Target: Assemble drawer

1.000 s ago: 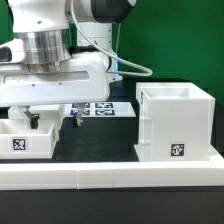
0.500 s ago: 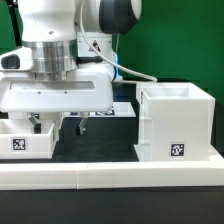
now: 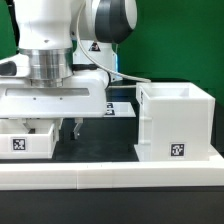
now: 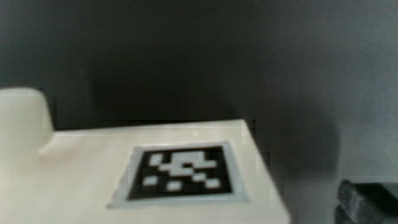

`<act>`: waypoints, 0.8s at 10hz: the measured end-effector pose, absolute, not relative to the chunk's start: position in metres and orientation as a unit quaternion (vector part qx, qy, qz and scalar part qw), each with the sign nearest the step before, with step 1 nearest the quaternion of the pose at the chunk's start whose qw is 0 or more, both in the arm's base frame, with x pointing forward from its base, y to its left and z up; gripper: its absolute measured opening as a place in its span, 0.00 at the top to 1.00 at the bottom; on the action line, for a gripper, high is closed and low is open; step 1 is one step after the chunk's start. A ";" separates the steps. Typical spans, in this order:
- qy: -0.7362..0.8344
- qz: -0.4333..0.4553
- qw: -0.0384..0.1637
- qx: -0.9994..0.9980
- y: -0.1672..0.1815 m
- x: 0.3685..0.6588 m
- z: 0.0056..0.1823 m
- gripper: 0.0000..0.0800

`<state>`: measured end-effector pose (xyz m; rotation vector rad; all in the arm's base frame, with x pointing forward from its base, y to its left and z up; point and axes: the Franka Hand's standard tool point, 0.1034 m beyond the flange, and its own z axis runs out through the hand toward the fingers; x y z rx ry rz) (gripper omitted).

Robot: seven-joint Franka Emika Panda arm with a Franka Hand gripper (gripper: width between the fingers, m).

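Note:
The tall white drawer casing stands at the exterior view's right, open at the top, with a square tag on its front. One shallow white tray with a tag sits at the exterior view's left. My gripper hangs low over the tray's right end with its jaws wide apart. One dark finger is just off the tray's right side; the other is inside the tray, partly hidden by its front wall. The wrist view shows the tray's white surface, its tag and one dark finger. The second tray is out of view.
A long low white rail runs along the front of the table. The marker board lies flat behind the arm, between the tray and the casing. The black tabletop shows between them. A green wall stands behind.
The arm has come down and shifted a little toward the exterior view's left. The fingers are lower, level with the tray. Tray and casing have not moved.

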<state>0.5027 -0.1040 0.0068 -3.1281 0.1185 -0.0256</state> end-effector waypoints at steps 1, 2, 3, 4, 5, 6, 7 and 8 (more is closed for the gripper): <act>0.038 -0.008 0.006 -0.999 -0.104 0.503 0.007 0.41; 0.038 -0.008 0.006 -0.999 -0.104 0.503 0.007 0.41; 0.038 -0.008 0.006 -0.999 -0.104 0.503 0.007 0.65; 0.038 -0.008 0.006 -0.999 -0.104 0.503 0.007 0.65; 0.036 -0.008 0.007 -0.999 -0.101 0.503 0.007 0.86; 0.032 -0.008 0.008 -0.999 -0.098 0.504 0.007 0.95; 0.032 -0.008 0.008 -0.999 -0.099 0.504 0.007 0.95; 0.032 -0.008 0.008 -0.999 -0.098 0.504 0.007 0.95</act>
